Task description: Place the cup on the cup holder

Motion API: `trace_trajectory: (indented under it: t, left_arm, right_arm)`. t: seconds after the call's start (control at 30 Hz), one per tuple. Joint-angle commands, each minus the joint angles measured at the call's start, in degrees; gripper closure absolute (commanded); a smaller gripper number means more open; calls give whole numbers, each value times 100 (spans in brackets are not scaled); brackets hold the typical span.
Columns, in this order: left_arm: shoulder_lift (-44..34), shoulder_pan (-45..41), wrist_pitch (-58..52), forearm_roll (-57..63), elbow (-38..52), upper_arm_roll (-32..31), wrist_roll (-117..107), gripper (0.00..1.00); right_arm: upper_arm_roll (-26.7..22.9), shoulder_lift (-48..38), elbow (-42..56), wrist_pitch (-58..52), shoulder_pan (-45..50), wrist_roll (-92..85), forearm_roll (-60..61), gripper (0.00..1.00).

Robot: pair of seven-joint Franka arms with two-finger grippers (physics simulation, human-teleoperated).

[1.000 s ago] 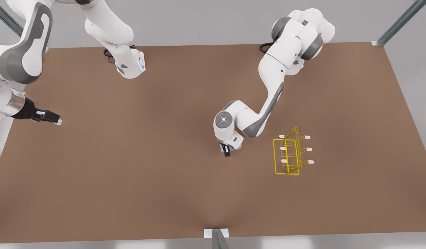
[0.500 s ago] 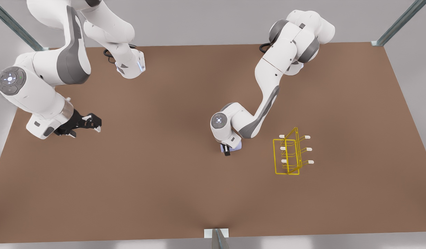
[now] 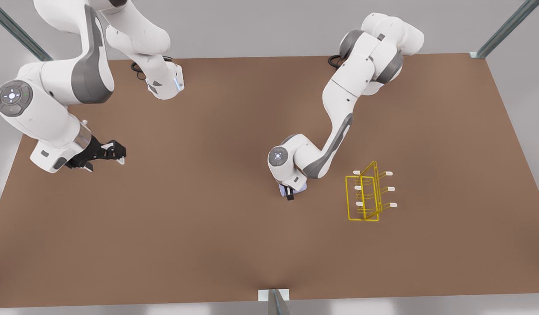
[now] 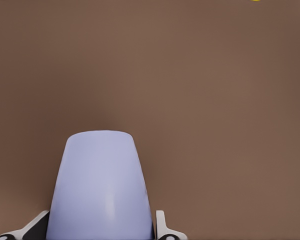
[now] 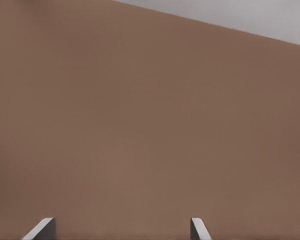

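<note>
**Cup in the left gripper, rack standing apart**

Left gripper (image 3: 289, 193): near the middle of the table, pointing down, wrist above it. Its fingers (image 4: 162, 227) sit on either side of the cup (image 4: 99, 187), pressed to the walls, so it is clamped on the cup. In the wrist view the cup is a plain lavender-blue tumbler, wide end toward the fingers, narrow end away from them. From the front only a sliver of the cup (image 3: 299, 188) shows under the wrist; whether it rests on the table or hangs just above it I cannot tell from here.

Cup holder (image 3: 368, 196): yellow wire rack, upright on the table, toward the front view's right of the held cup and apart from it. White-tipped prongs stick out on both sides of the frame. No contact between the cup and the rack. A speck of yellow shows at the edge of the left wrist view.

Right gripper (image 3: 114, 155): over the table near the front view's left edge, well apart from the cup and rack. Fingers (image 5: 42, 229) spread wide with bare table (image 5: 150, 125) between them, holding nothing. This arm waits.

Table (image 3: 208, 245): brown, flat.
</note>
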Motion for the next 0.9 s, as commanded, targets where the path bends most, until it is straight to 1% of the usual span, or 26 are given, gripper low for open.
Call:
trace_trajectory:
  t: [0.0, 0.03, 0.07, 0.1, 0.13, 0.2, 0.33, 0.37, 0.4, 0.6, 0.67, 0.7, 0.77, 0.87]
  left_arm:
    - [14, -6, 85, 4, 6, -3, -36, 0]
    - [14, -6, 94, 4, 15, -3, -36, 1]
    - [5, -6, 85, 4, 24, -3, -36, 31]
    - [5, -6, 85, 4, 24, -3, -36, 32]
    - [14, -6, 85, 4, 33, -3, -27, 32]
    - [-91, -33, -12, 4, 33, -3, 166, 29]
    - [-495, -164, -995, 4, 68, -126, 579, 29]
    - [-574, -199, -1549, 48, 103, -126, 684, 29]
    - [-671, -243, -2270, 364, 120, -144, 693, 29]
    - [-601, -709, -5592, 1550, 121, -109, 702, 29]
    - [-645, -718, -6691, 2121, 129, -73, 781, 29]
    - [-636, -692, -7139, 2631, 121, -56, 992, 29]
    - [-645, -657, -7404, 3343, 112, 41, 1080, 29]
    - [-628, -508, -7360, 4170, 121, 225, 1247, 28]
  right_arm:
    - [5, 21, -2, 9, -13, -56, 3, 0]
    - [5, 21, -2, 18, -13, -56, 3, 0]
    - [5, 30, -2, 9, -13, -56, 3, 0]
    - [5, 30, -2, 9, -22, -56, 3, 0]
    - [5, 30, -2, 9, -22, -56, 3, 0]
    - [5, 30, -11, 9, -22, -65, 3, 0]
    - [5, 30, -2, 36, -13, -56, -6, 0]
    - [5, 21, 7, 44, -13, -56, 2, 0]
    - [5, 21, 7, 44, -22, -56, 3, 0]
    - [5, 30, -11, 18, -4, -65, -6, 0]
    - [5, 30, -11, 27, -13, -65, -6, 0]
    - [5, 30, -11, 18, -13, -65, -6, 0]
    - [5, 47, -19, 18, -13, -65, -6, 0]
    - [5, 91, -28, 27, -13, -65, -6, 0]
